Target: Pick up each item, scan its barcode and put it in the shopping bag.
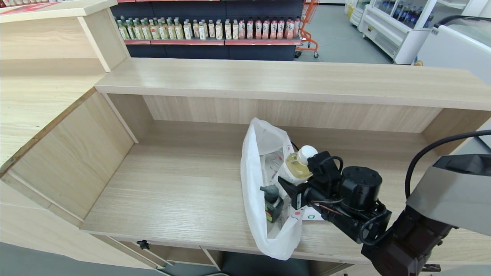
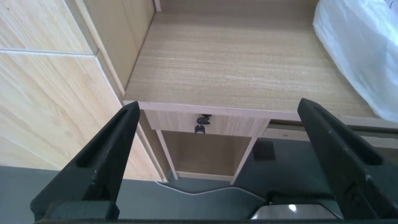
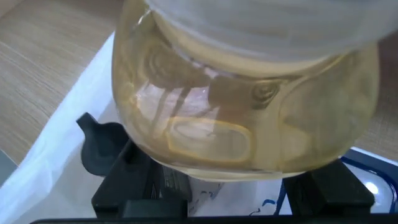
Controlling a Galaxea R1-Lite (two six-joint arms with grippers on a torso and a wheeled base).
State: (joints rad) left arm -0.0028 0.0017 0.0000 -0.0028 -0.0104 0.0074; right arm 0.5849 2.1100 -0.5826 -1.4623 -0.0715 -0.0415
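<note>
- Head view: the right gripper (image 1: 303, 180) is clenched on a bottle (image 1: 297, 166) of pale yellow liquid with a white cap, holding it tilted at the open mouth of the white shopping bag (image 1: 253, 199).
- The bag lies on the wooden counter (image 1: 172, 191), mouth towards the right arm.
- A small dark bottle (image 1: 273, 205) with a grey cap stands inside the bag, just beside the held bottle.
- Right wrist view: the held bottle fills the space between the fingers.
- Left wrist view: the left gripper (image 2: 219, 109) is released, jaws spread wide, holding nothing, well above the counter's front edge near a drawer lock (image 2: 201, 122).
</note>
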